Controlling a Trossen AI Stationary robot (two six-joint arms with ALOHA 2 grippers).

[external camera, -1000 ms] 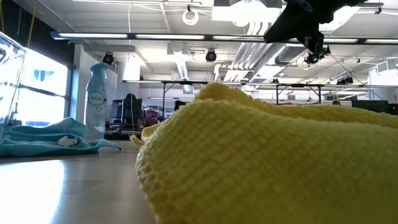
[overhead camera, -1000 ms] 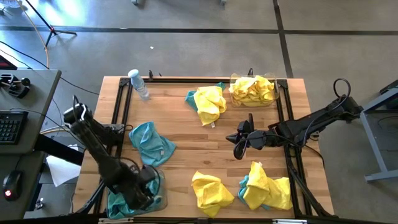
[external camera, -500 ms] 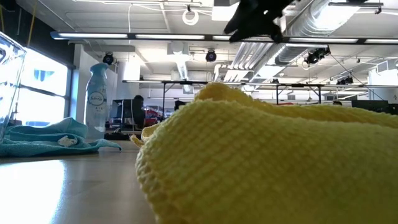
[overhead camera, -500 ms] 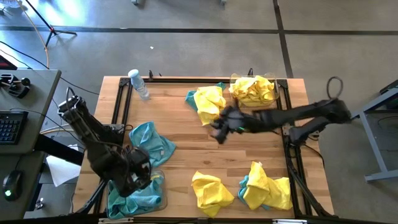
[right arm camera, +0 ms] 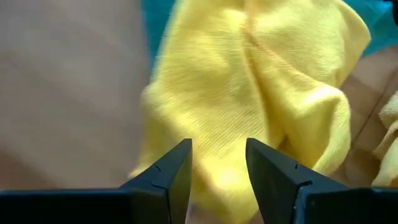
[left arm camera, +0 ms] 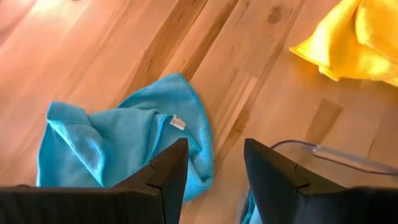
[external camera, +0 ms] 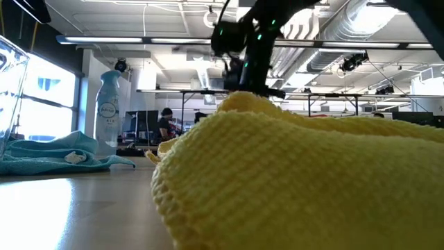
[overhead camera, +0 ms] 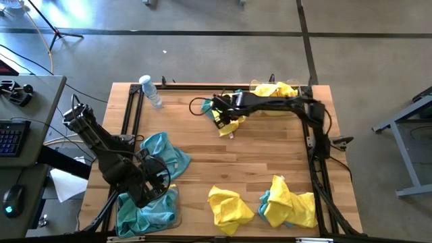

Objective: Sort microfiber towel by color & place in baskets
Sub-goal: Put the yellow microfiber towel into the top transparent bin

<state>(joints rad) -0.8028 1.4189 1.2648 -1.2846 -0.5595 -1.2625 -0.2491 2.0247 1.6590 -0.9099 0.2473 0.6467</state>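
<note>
Teal cloth filled the left tub (overhead camera: 174,210), and the left gripper (overhead camera: 156,181) had lifted off it, fingers apart and empty, facing a loose teal towel (overhead camera: 163,154). Across the table the right gripper (overhead camera: 217,108) had swung over and spread its fingers above a yellow towel (overhead camera: 228,111) beside the yellow-filled basket (overhead camera: 297,106) — probably the next pick.

Wooden table (overhead camera: 223,165): towels (overhead camera: 230,210), baskets (overhead camera: 177,213), bottle (overhead camera: 150,90).

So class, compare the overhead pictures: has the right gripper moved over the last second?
Yes. The right gripper has swung from mid-table, near the right rail, toward the far edge and leftward; its open jaws now hang over the yellow towel beside the yellow-filled basket.
</note>
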